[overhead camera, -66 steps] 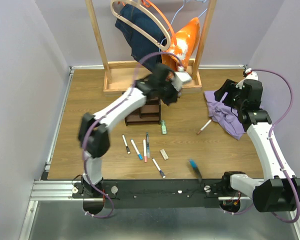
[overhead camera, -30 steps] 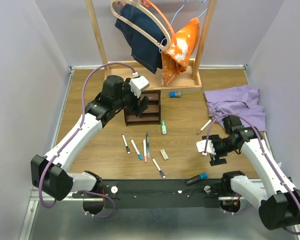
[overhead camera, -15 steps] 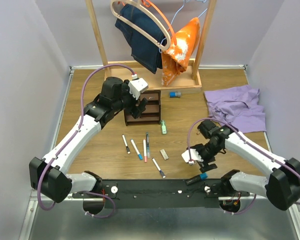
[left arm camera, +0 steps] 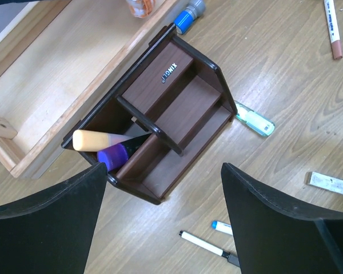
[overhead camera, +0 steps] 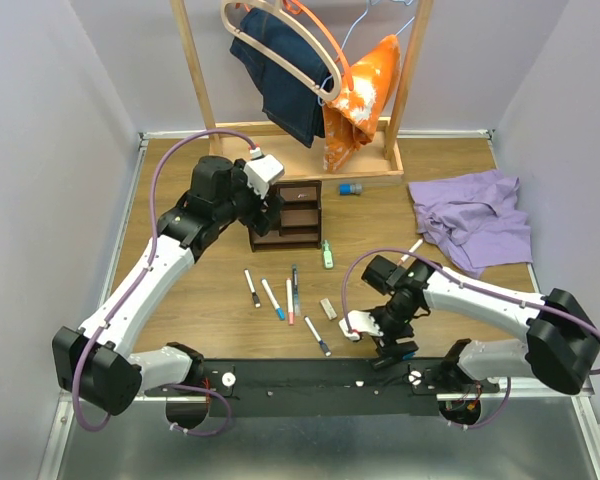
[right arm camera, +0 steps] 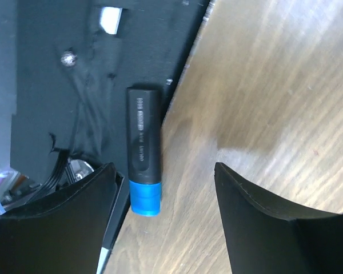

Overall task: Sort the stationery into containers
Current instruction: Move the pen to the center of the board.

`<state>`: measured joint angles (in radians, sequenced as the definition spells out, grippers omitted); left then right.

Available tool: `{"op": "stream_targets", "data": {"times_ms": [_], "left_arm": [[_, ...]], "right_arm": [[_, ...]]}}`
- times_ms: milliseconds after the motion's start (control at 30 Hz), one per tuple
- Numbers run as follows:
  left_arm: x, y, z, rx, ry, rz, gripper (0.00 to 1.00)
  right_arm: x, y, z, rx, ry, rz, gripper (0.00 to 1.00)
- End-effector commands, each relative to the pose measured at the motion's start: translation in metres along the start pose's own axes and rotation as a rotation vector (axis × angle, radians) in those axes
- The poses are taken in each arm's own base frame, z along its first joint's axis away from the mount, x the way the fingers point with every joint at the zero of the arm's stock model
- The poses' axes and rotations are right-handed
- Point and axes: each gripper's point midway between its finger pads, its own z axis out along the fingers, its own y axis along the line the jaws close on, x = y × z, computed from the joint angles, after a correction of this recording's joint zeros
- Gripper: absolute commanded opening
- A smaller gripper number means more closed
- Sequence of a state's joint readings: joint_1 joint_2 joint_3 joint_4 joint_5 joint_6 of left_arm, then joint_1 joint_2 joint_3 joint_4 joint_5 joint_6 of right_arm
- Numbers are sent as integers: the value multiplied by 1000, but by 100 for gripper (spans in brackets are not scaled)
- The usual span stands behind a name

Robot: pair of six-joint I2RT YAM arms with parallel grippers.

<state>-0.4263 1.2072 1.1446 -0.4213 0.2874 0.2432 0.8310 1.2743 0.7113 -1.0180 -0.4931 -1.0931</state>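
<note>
The dark wooden organizer stands left of centre and holds a purple highlighter and an orange-tipped item in one slot. My left gripper hovers open just above its left side. A black marker with a blue cap lies at the table's near edge, partly over the black rail. Over it my right gripper stands open, and the cap lies between the fingers close to the left one. Several white pens, a beige eraser and a green highlighter lie in front of the organizer.
A light-wood clothes rack with hanging clothes stands behind the organizer. A small blue-capped item lies by its base. A purple cloth is heaped at the right, with a pink-tipped pen beside it. The black base rail runs along the near edge.
My right arm has swung from near the purple cloth down to the near edge and now hangs over the blue-capped marker, its jaws a little narrower. The left arm shifted well to the left.
</note>
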Motion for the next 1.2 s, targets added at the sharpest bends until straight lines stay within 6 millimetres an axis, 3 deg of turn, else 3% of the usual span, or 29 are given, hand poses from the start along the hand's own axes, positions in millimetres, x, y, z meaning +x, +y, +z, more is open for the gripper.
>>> {"op": "stream_targets", "data": {"times_ms": [0,133,467,567,633,667,700,867,967,1000,1067,1167], "left_arm": [[1,4,-7,-27,-13,-2,89],[-1,7,-8,-35,-22,-13,89],[0,13,-13,-58,-24,-15,89],[4,15,-14,-67,-21,-21,89],[5,17,-15,-73,-23,-31,89],[6,17,-15,-76,-21,-35,90],[6,17,-16,-76,-23,-38,89],[7,22,-20,-94,-19,-41,90],[10,26,-22,-107,-18,-51,90],[10,26,-22,-110,-19,-57,90],[12,26,-21,-106,-14,-64,90],[12,24,-21,-93,-12,-63,90]], "right_arm": [[5,-20,-1,147,61,127,77],[13,-32,-6,222,140,114,77],[-2,-15,-3,194,209,-19,80],[-1,0,-2,109,225,-36,81],[-3,3,0,103,223,-23,83],[-4,6,3,96,233,-35,94],[-4,3,3,117,241,-25,100],[-4,4,7,125,271,-15,100],[1,-10,9,208,301,0,100],[3,-24,8,276,322,-14,100],[17,-31,11,317,381,-38,100],[20,-45,8,378,408,-71,100]]}}
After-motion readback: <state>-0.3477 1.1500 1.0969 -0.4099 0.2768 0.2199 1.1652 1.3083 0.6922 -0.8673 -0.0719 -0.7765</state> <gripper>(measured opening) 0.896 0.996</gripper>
